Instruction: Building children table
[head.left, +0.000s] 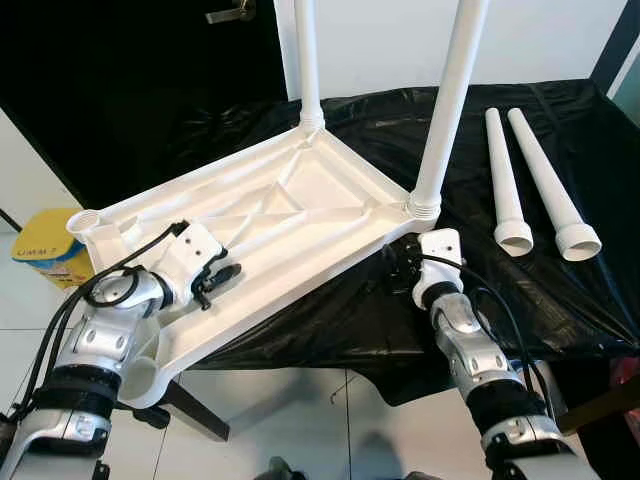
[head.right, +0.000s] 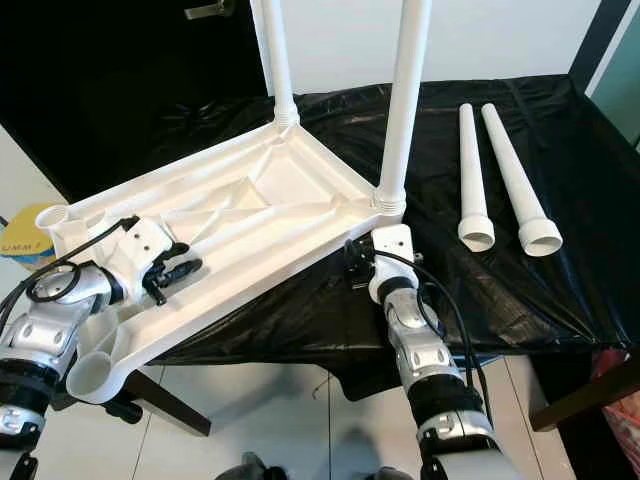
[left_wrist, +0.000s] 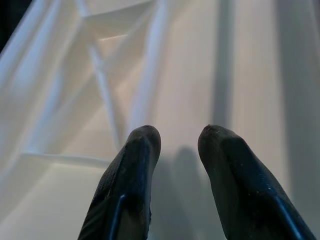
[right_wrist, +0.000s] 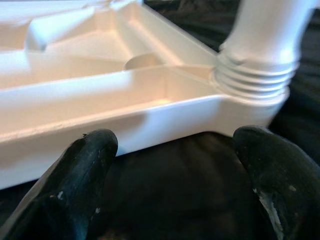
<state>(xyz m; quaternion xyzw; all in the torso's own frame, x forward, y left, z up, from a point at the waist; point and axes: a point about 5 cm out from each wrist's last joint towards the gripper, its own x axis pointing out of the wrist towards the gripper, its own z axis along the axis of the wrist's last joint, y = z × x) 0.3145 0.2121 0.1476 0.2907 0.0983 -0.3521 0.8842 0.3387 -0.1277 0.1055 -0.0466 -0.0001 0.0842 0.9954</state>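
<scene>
A white plastic tabletop (head.left: 300, 200) lies upside down on a black-draped table (head.left: 560, 300), its near left end overhanging the edge. Two white legs stand screwed into it, one at the far corner (head.left: 308, 60) and one at the right corner (head.left: 455, 90). Two loose legs (head.left: 505, 185) (head.left: 548, 180) lie side by side to the right. My left gripper (head.left: 222, 277) hovers over the ribbed underside (left_wrist: 100, 85), open by a small gap and holding nothing. My right gripper (head.left: 395, 262) is open wide at the tabletop's rim (right_wrist: 125, 125), just below the right leg's threaded base (right_wrist: 255, 80).
Empty leg sockets show at the left corner (head.left: 85, 222) and the near corner (head.left: 140, 380). A yellow container (head.left: 45, 250) stands on the floor at the left. Under the overhang a dark table leg (head.left: 195, 410) slants down to white floor tiles.
</scene>
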